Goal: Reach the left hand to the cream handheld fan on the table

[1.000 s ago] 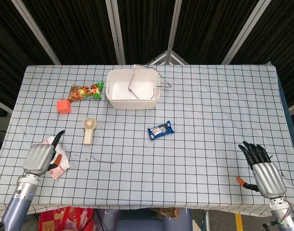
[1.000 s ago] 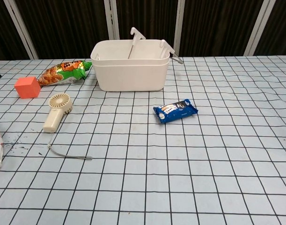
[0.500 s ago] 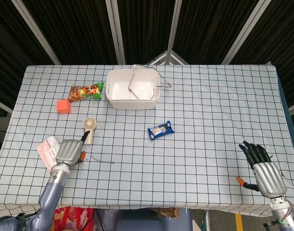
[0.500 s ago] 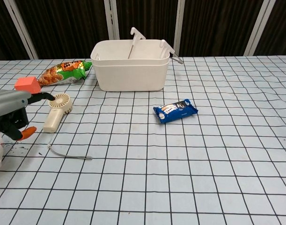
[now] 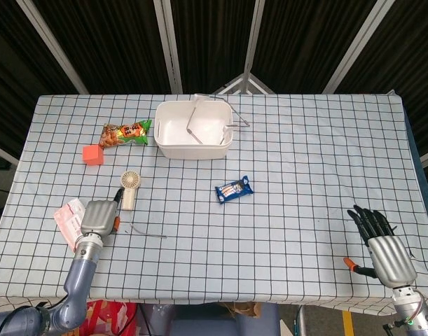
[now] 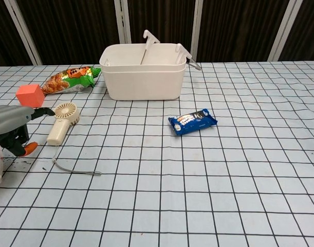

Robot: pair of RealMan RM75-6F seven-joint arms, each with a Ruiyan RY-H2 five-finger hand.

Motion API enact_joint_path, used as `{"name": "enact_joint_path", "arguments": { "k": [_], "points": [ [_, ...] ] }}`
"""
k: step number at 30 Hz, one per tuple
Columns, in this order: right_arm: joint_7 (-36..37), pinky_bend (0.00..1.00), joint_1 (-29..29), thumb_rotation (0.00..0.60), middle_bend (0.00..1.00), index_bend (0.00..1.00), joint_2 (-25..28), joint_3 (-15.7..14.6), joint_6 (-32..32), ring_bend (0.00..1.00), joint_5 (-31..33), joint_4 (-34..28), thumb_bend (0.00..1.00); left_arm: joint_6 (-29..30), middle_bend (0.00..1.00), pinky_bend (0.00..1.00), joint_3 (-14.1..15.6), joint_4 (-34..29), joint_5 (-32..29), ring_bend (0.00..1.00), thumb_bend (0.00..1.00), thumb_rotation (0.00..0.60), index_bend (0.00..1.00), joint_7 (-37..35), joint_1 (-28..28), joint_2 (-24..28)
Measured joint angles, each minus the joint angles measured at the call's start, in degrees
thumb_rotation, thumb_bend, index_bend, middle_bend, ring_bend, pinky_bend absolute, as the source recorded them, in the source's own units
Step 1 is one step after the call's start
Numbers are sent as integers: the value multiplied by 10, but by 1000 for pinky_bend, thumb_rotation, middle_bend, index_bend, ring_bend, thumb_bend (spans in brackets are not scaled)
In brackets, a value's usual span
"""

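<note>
A: Since the left hand [image 5: 99, 216] was last seen over the wrapper by the counter's left edge a second ago, how far has it been carried?

B: It has been brought in from that edge and is now set just beside the fan [image 5: 129, 189], on the fan's near-left side. In the last half second little has been changed; the hand appears to have been drawn back a touch toward the near edge, as judged from the chest view.

A: Is the fan touched?

B: That cannot be settled. A dark fingertip [image 5: 119, 192] is seen close to the fan's handle from above, yet in the chest view a small gap seems to be left between the fingertip [image 6: 48, 110] and the fan's head [image 6: 66, 110]. The reach is judged nearly done, with only a short closing move needed.

A: And the hand's state?

B: Nothing is held. The hand is mostly closed; a dark fingertip and the orange thumb tip are seen beyond the grey back of the hand from above and also from the chest.

A: The fan itself?

B: It lies flat in the counter's left half, head toward the far edge, well short of the tub [image 5: 193, 130].

A: The right hand [image 5: 380, 243]?

B: It rests at the near right corner, fingers apart, empty, unmoved. It is not shown by the chest camera.
</note>
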Motion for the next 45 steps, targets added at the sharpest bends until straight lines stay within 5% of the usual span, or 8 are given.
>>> {"name": "enact_joint_path", "arguments": {
  "k": [45],
  "points": [
    [-1,36,0,600,0,0,-3,1,4,0,-2,2,208,9,949,904,28,27,14,887,670,600,55,-49,-17,-12]
  ]
}}
